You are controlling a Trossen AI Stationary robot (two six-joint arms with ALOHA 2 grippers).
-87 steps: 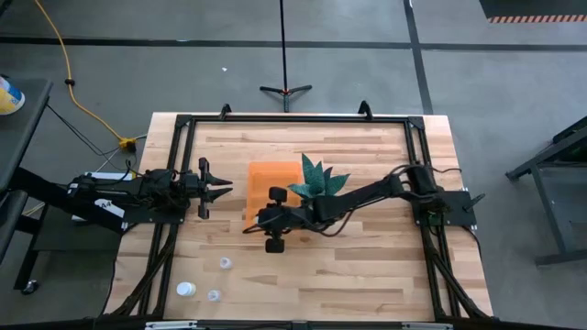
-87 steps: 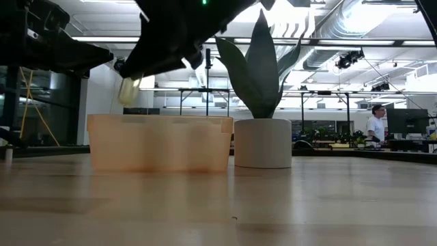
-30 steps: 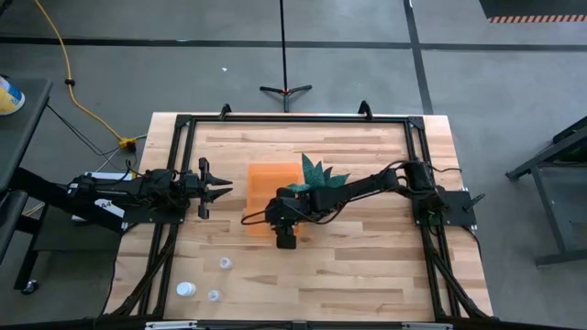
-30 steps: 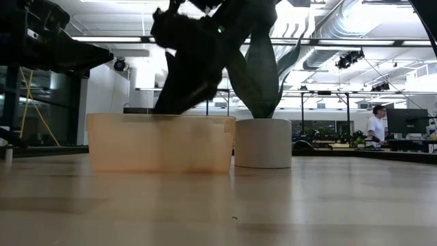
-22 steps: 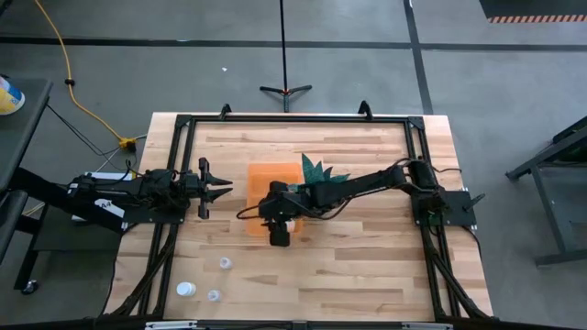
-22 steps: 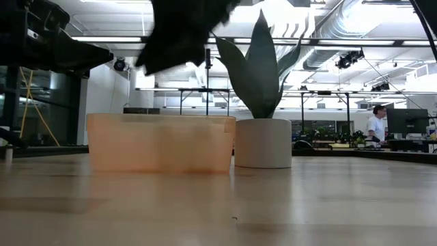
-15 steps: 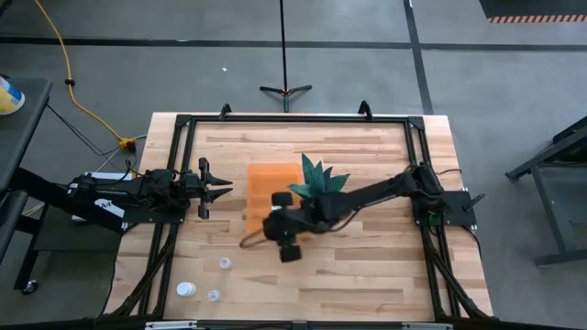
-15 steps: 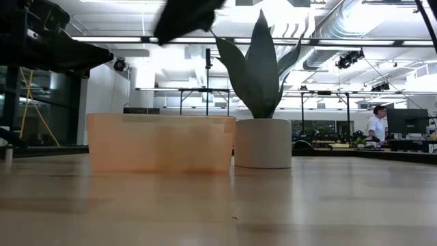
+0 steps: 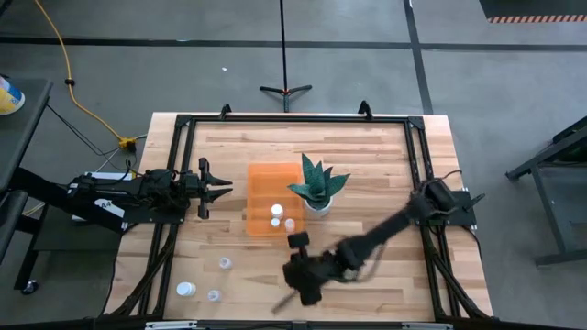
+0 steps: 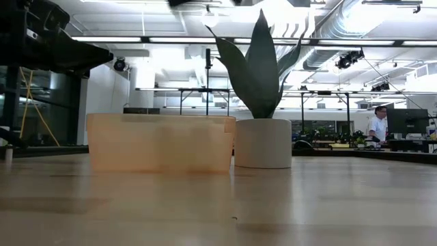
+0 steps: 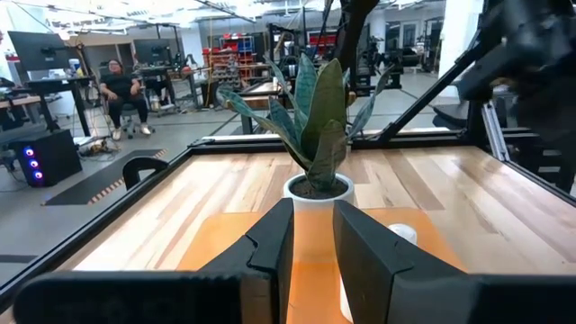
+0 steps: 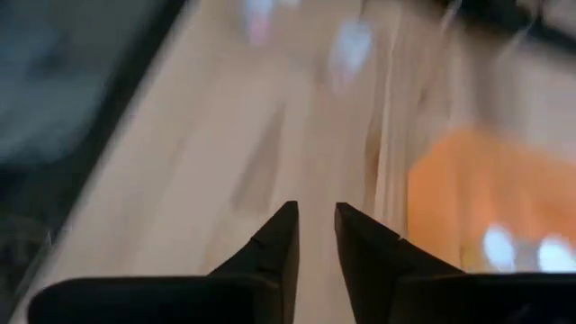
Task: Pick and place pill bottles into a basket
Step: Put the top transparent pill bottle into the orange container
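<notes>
The orange basket [image 9: 266, 188] stands at mid-table beside a white pot with a teal plant [image 9: 316, 188]. Three white pill bottles [image 9: 276, 212] lie inside the basket; one also shows in the left wrist view [image 11: 401, 234]. Three more bottles stand on the table near the near-left corner [image 9: 225, 263], [image 9: 186, 289], [image 9: 213, 295]. My right gripper [image 9: 284, 301] is in the air near the near edge, blurred, pointing toward those bottles, its fingers [image 12: 315, 216] narrowly apart and empty. My left gripper [image 9: 226, 188] waits to the left of the basket, narrowly open and empty.
A black frame [image 9: 293, 119] runs round the table's edges. The plant's leaves rise above the basket's right side in the low view [image 10: 259, 68]. Bare wood lies between the basket and the near edge. People sit in the room beyond the table [image 11: 117, 85].
My right gripper has risen out of the basket and swung quickly toward the table's near edge and a little rightward. It no longer carries the bottle seen in it earlier. My left arm has kept still.
</notes>
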